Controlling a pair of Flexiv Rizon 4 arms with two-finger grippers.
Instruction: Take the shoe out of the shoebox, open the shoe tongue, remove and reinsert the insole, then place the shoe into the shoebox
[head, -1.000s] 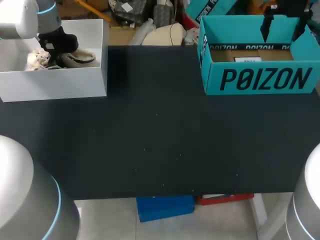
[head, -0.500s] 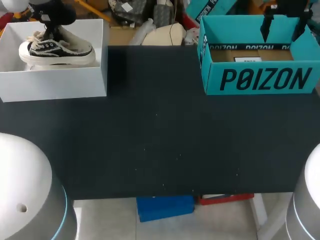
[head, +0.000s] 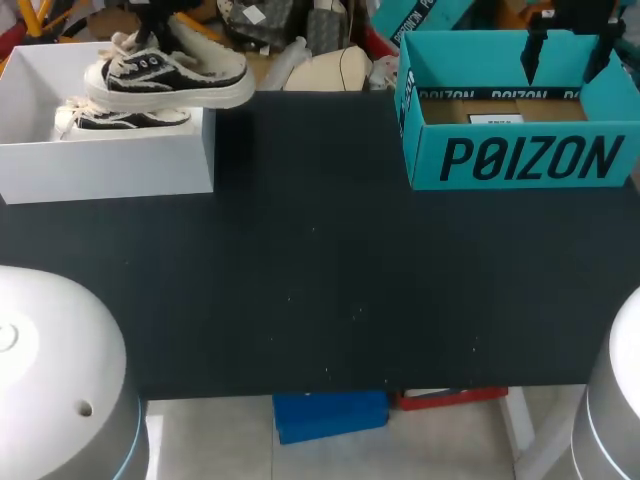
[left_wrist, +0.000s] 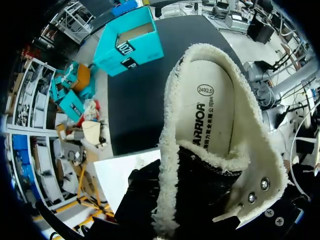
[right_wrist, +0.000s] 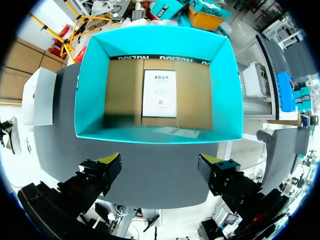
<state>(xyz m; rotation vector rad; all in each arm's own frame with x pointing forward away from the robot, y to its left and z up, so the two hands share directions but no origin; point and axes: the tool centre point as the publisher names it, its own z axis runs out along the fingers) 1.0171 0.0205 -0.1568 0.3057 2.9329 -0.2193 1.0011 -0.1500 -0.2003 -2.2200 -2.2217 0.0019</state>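
Observation:
A black low shoe (head: 170, 75) with white fleece lining hangs in the air over the right rim of the white shoebox (head: 110, 165). My left gripper (head: 152, 40) is shut on its upper edge from above. In the left wrist view the shoe (left_wrist: 215, 150) fills the space under the gripper, with its white insole (left_wrist: 215, 100) showing; the fingers are hidden. A second matching shoe (head: 120, 120) lies inside the white box. My right gripper (right_wrist: 161, 165) hangs open above the empty teal shoebox (right_wrist: 155, 85), with nothing between its fingers (right_wrist: 107, 161).
The teal box (head: 520, 150) stands at the table's far right, with my right gripper (head: 570, 50) over it. The black tabletop (head: 320, 280) stretches between the two boxes and to the front edge.
My left gripper has lifted the shoe out of the white box, up and to the right. A second shoe now shows in the box. The right arm has not moved.

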